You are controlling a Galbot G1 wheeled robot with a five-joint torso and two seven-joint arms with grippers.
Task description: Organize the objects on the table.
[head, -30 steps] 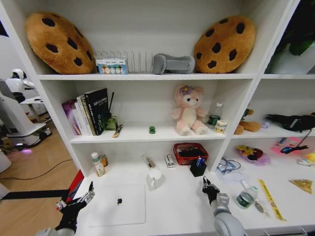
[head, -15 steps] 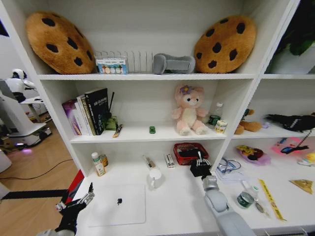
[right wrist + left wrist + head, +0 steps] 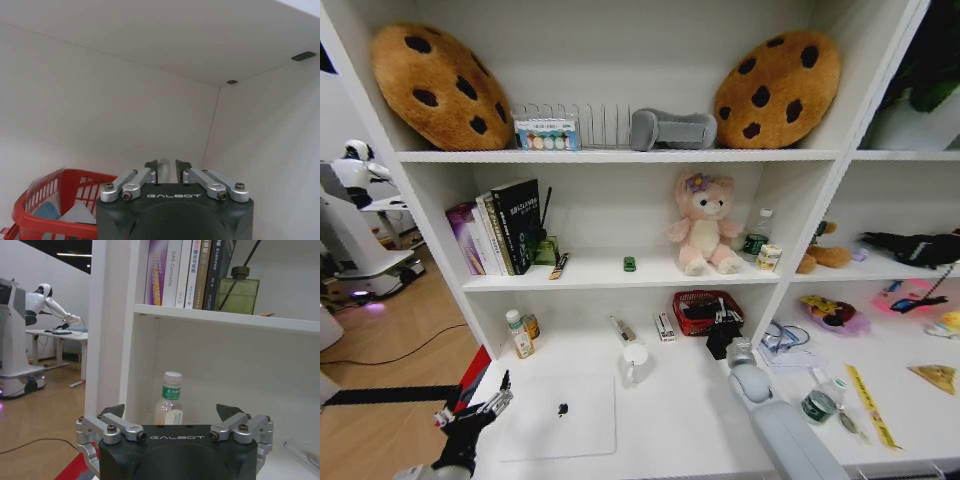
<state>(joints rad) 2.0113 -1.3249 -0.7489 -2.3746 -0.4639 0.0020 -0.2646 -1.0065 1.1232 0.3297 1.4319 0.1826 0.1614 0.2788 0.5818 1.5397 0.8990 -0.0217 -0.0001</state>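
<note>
Two arms are reaching over the white surface (image 3: 670,420) below a tall bookshelf (image 3: 620,155), which is carrying two cookie cushions, a pink plush, a row of books (image 3: 500,228) and a tiny green toy car (image 3: 629,264) on its middle shelf. The silver laptop (image 3: 560,415) is lying closed and flat on the surface toward the robot's left. Just beside it, at the surface's left edge, the left end effector (image 3: 470,408) is hovering with its fingers spread wide and released, grasping nothing; in its wrist view (image 3: 175,412) it is facing a small bottle (image 3: 170,402) with a white cap standing under the book shelf. The right arm is stretching toward the back of the surface, where the right end effector (image 3: 725,322) is sitting over a black pen holder, just beside the red basket (image 3: 705,308). In its wrist view (image 3: 166,167) the fingers are drawn nearly together, and I cannot tell whether they are grasping anything. Farther right, a small green-labelled can (image 3: 817,406) and a yellow ruler (image 3: 868,405) are lying on the surface, near each other.
</note>
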